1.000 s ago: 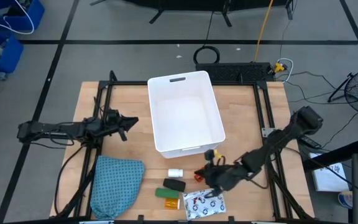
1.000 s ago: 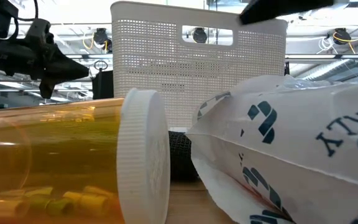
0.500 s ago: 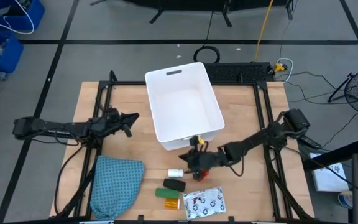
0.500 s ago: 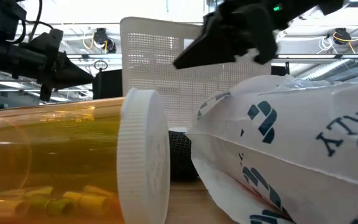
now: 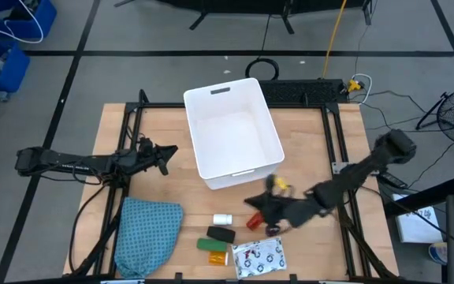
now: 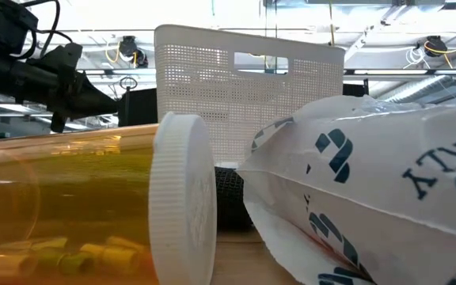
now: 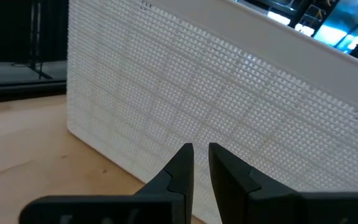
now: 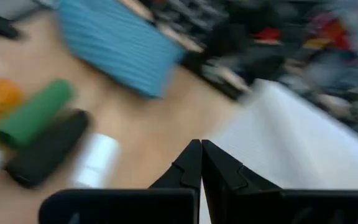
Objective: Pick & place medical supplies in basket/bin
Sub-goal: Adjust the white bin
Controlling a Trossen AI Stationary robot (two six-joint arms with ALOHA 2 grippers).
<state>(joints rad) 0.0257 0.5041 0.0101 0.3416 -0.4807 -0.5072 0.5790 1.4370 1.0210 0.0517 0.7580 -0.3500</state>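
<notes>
The white bin [image 5: 231, 130] stands mid-table, its handle slot on the far short side. Near its front lie the red bottle [image 5: 254, 222], white roll [image 5: 222, 218], black oblong [image 5: 221, 234], green block [image 5: 209, 244], orange vial [image 5: 217, 257] and patterned packet [image 5: 258, 256]. My right gripper [image 5: 257, 207] is moving, shut, high above the red bottle, between the bin's near wall and the supplies; its wrist view, smeared, shows the roll [image 8: 95, 158], oblong [image 8: 45, 149] and green block [image 8: 36, 112] below. My left gripper [image 5: 166, 152] waits left of the bin, fingers shut to a narrow slit [image 7: 201, 152].
A teal-blue cloth [image 5: 148, 233] lies at the near left. In the low view the orange vial [image 6: 62, 206] and the packet [image 6: 370, 198] fill the foreground before the bin's perforated wall [image 6: 248, 87]. Bare wood lies right of the bin.
My right gripper swung from beside the packet toward the bin's near wall, then drew back toward the table's right and near side. Meanwhile the bin slid a little toward the far edge and turned slightly. The supplies stayed put.
</notes>
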